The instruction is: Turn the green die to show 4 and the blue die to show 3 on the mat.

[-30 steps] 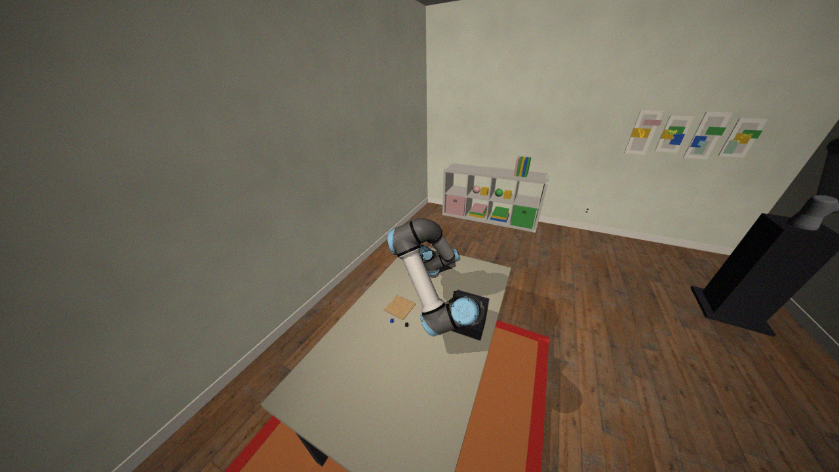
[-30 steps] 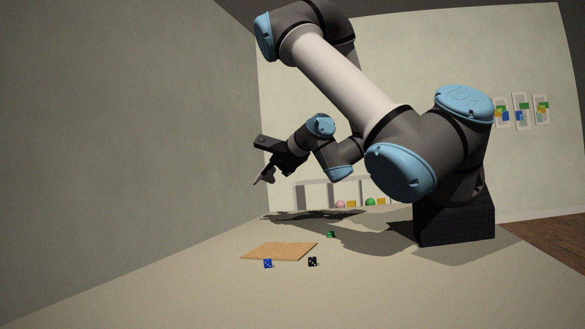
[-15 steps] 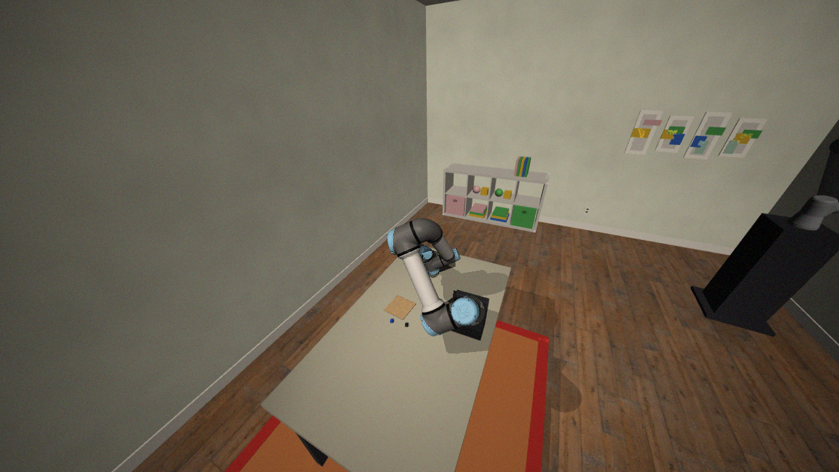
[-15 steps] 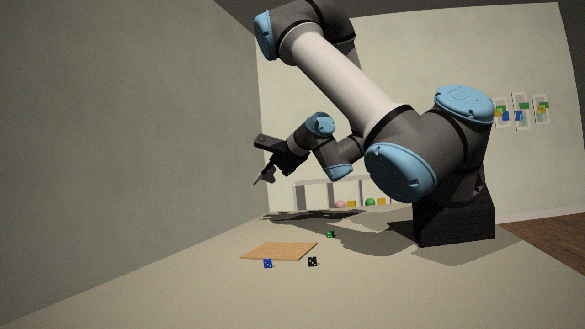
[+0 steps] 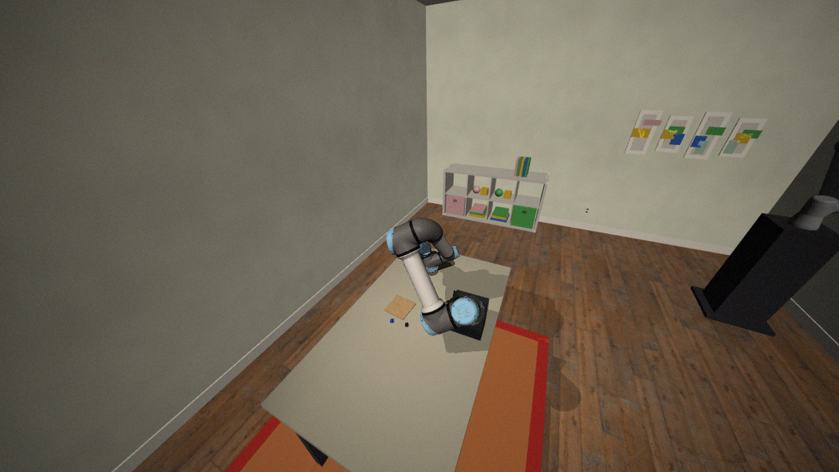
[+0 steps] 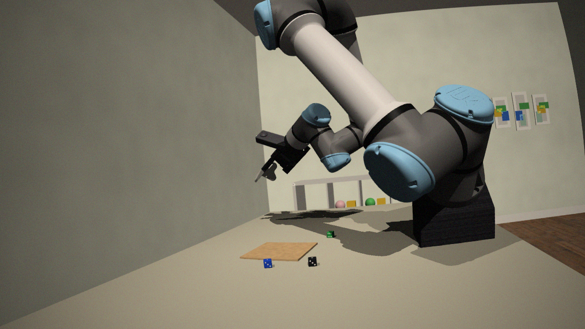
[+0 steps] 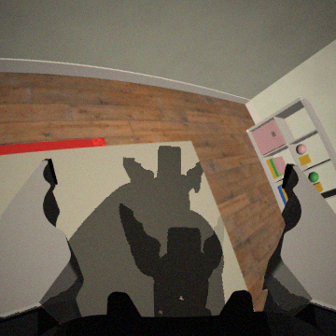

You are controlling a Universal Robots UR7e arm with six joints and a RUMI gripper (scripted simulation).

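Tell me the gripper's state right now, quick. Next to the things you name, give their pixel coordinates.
Gripper [image 6: 263, 179] [image 7: 171, 162]: open wide, nothing between the fingers, raised above the table [image 5: 375, 381] [image 6: 183, 286] [image 7: 23, 177].

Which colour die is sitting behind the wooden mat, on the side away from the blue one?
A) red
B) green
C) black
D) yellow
B, because the green die stands beyond the mat's far edge, while the blue die is at the near edge.

A playroom, perhaps: cubby shelf [image 5: 496, 171] [image 6: 293, 198] [image 7: 303, 100] with toy balls, bright books.
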